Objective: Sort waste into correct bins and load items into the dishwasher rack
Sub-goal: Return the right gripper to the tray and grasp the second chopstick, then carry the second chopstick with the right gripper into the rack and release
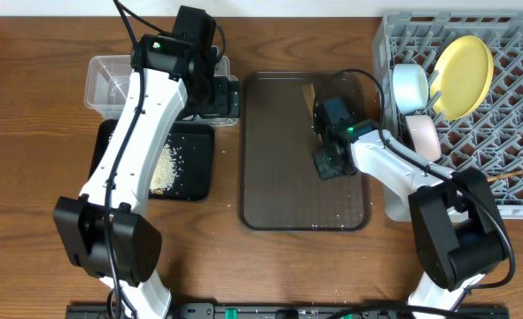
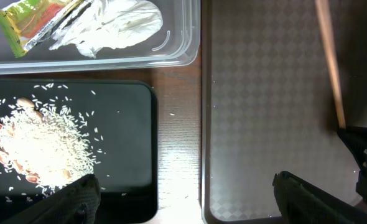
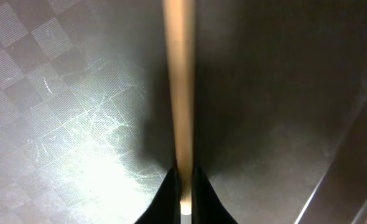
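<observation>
One thin wooden chopstick (image 3: 178,81) lies on the dark brown serving tray (image 1: 279,177). My right gripper (image 3: 183,194) is shut on its near end, low over the tray's right side (image 1: 329,162). The chopstick (image 2: 329,62) also shows in the left wrist view. My left gripper (image 2: 193,199) hangs open and empty above the gap between the black tray (image 2: 127,124) and the serving tray. Rice scraps (image 2: 37,143) lie piled in the black tray. The clear tub (image 2: 183,37) holds the green-and-orange wrapper (image 2: 28,22) and crumpled white paper (image 2: 118,25).
The grey dishwasher rack (image 1: 510,97) stands at the right. It holds the yellow plate (image 1: 465,75) on edge, a pale bowl (image 1: 410,86) and a cup (image 1: 425,137). A few grains lie on the wood beside the black tray (image 1: 191,173).
</observation>
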{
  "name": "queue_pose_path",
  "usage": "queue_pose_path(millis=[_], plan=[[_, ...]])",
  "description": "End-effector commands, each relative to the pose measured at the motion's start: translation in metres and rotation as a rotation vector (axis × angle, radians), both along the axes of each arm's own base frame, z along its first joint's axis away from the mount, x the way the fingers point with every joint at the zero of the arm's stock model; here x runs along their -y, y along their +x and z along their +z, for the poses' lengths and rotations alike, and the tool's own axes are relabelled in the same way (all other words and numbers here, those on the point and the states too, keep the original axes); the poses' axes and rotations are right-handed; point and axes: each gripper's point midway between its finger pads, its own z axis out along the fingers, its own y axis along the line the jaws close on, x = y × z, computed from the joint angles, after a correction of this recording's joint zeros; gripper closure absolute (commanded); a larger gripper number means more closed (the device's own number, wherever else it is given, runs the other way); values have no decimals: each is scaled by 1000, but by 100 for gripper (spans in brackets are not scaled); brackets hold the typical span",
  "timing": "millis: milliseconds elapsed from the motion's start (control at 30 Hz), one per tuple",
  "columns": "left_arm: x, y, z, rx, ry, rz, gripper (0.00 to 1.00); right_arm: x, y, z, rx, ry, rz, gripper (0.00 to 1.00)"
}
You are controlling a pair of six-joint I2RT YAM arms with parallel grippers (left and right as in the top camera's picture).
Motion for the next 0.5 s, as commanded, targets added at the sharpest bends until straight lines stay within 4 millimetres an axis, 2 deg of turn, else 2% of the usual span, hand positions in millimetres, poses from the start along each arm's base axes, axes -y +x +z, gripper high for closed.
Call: queue_pose_path(millis=[0, 200, 300, 367, 467], plan=[[-2, 3, 8, 23, 3, 18, 9, -1, -1, -2, -7, -16, 9, 99], [-2, 3, 8, 23, 3, 18, 9, 1, -4, -5, -15, -18, 0, 99], [-2, 3, 8, 23, 3, 18, 9, -1, 3, 7, 14, 5, -39, 99], [-2, 3, 8, 23, 3, 18, 9, -4, 10, 26, 53, 38, -49, 99], [-2, 3, 8, 23, 3, 18, 9, -2, 20, 70, 126, 76, -62, 99]])
